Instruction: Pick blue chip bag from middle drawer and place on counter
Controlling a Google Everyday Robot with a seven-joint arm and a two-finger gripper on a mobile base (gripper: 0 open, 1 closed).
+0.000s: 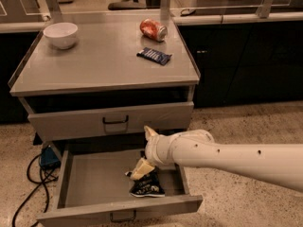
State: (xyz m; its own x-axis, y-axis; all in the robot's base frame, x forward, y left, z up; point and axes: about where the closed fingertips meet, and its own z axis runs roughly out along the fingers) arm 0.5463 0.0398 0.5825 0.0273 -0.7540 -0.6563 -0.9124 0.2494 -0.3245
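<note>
The blue chip bag point(147, 187) lies crumpled on the floor of the open middle drawer point(90, 183), near its front right. My gripper point(146, 150) hangs over the drawer's right half, just above the bag. Its two pale fingers are spread wide: one fingertip point(150, 131) points up by the upper drawer front, the other point(141, 169) rests at the bag's top edge. Nothing is between them. The counter point(94, 63) is the grey top of the cabinet above.
On the counter stand a white bowl point(60, 34) at the back left, a red can point(153, 30) on its side at the back right and a small flat blue bar wrapper point(154, 56). The upper drawer front point(111, 120) is shut. Cables and a blue object point(47, 157) lie on the floor at left.
</note>
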